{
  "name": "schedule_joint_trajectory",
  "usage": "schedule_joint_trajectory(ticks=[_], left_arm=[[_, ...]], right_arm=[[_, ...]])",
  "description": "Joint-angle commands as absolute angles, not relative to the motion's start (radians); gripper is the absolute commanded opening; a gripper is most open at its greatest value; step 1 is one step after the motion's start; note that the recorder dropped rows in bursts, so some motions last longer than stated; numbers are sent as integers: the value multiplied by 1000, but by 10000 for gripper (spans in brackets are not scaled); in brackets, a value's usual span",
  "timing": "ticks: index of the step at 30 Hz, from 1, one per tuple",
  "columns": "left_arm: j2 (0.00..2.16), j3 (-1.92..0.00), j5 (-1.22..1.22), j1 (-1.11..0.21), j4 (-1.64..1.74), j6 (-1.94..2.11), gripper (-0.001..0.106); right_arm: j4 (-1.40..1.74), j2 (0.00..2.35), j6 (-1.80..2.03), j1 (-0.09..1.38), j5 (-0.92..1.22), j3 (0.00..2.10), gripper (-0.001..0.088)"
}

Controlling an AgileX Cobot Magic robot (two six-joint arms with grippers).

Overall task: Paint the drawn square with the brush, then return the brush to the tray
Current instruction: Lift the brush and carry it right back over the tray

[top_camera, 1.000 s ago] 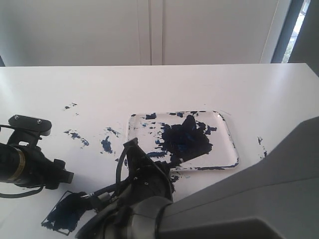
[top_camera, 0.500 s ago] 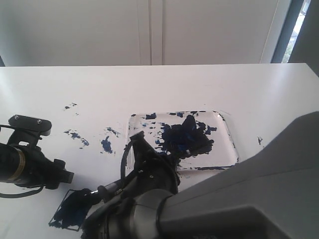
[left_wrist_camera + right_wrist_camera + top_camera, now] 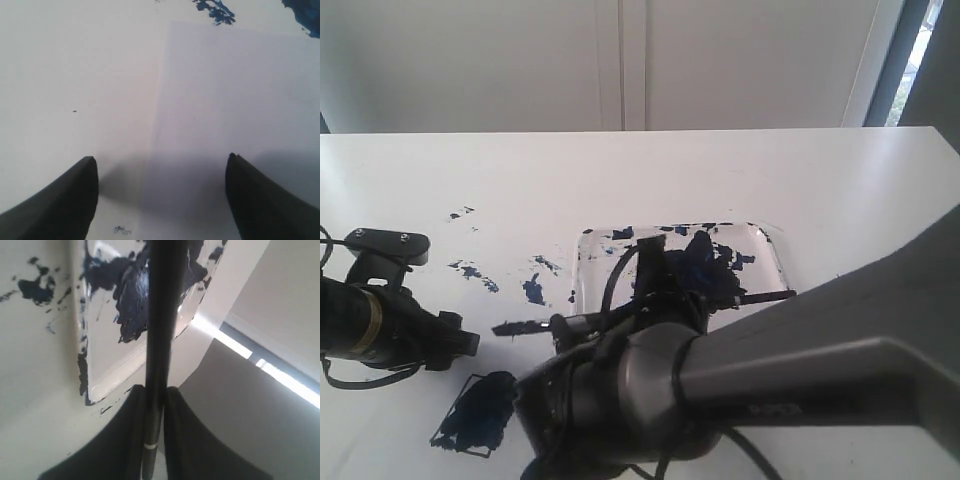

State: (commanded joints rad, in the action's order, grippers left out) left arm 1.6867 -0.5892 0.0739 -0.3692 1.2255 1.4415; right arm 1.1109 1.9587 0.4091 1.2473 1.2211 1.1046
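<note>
Right wrist view: right gripper [image 3: 153,390] clamps the brush [image 3: 161,315], its long handle extending across the tray [image 3: 99,384] below; left gripper [image 3: 160,158] stands wide, empty.

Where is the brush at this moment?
In the exterior view the brush is low centre, held roughly level in the right hand, crossing over the tray, with its tip left of the tray and clear of the painted square.
</note>
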Motion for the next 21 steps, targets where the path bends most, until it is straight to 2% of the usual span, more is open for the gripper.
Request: schedule_joint_trajectory(ticks=[8,21], left_arm=[[1687,-589,92,-348,1225,1441,749],[1687,-589,92,-348,1225,1441,749]], right_arm=[[898,1858,528,1167,1175,1105,0],[793,1787,696,1074,1079,1012,0]])
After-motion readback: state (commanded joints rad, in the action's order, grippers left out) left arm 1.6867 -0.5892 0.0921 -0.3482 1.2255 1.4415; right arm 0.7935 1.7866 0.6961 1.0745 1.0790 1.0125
